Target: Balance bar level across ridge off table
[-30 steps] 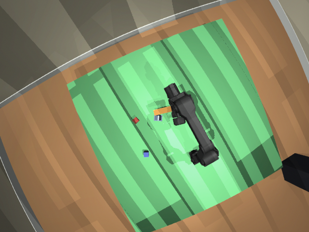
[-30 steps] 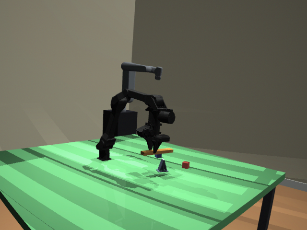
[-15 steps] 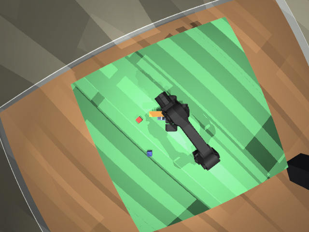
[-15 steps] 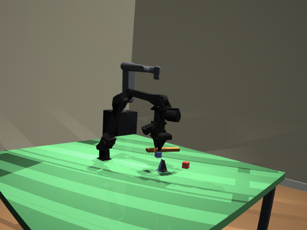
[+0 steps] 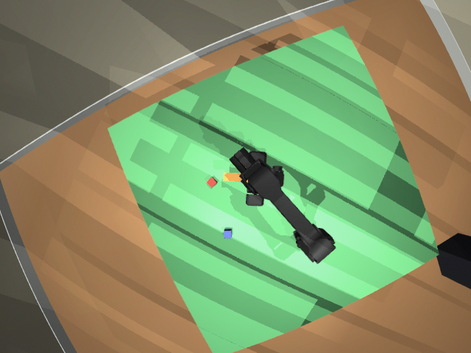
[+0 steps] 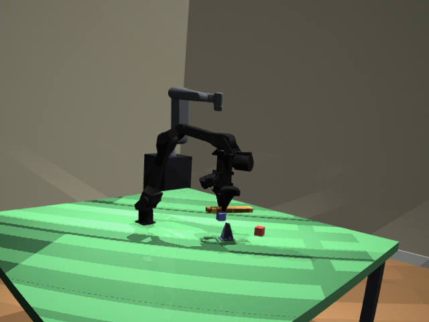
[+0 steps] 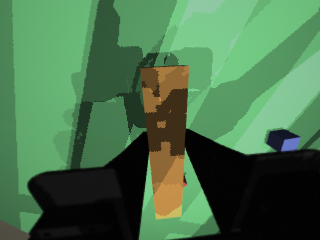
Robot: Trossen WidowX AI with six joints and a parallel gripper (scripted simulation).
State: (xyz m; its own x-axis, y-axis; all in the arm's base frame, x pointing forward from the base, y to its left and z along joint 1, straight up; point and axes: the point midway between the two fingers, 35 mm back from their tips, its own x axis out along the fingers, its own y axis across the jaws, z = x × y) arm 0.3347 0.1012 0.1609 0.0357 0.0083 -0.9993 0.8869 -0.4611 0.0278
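Observation:
My gripper (image 6: 223, 208) (image 7: 165, 134) is shut on the orange-brown bar (image 5: 231, 176) (image 6: 238, 209) (image 7: 165, 115), gripping it near its middle. The bar hangs roughly level in the air, clear of the table. In the exterior view the ridge (image 6: 226, 233), a small dark triangular wedge, stands on the green table (image 6: 312, 277) below the bar. The bar and the ridge are apart. In the overhead and wrist views the ridge is hidden under the bar and the arm.
A red cube (image 5: 211, 182) (image 6: 259, 230) lies just beyond the bar's free end. A blue cube (image 5: 227, 233) (image 6: 220, 216) (image 7: 283, 140) lies to one side. A black box (image 6: 176, 171) with a grey camera post (image 6: 179, 114) stands behind the arm's base.

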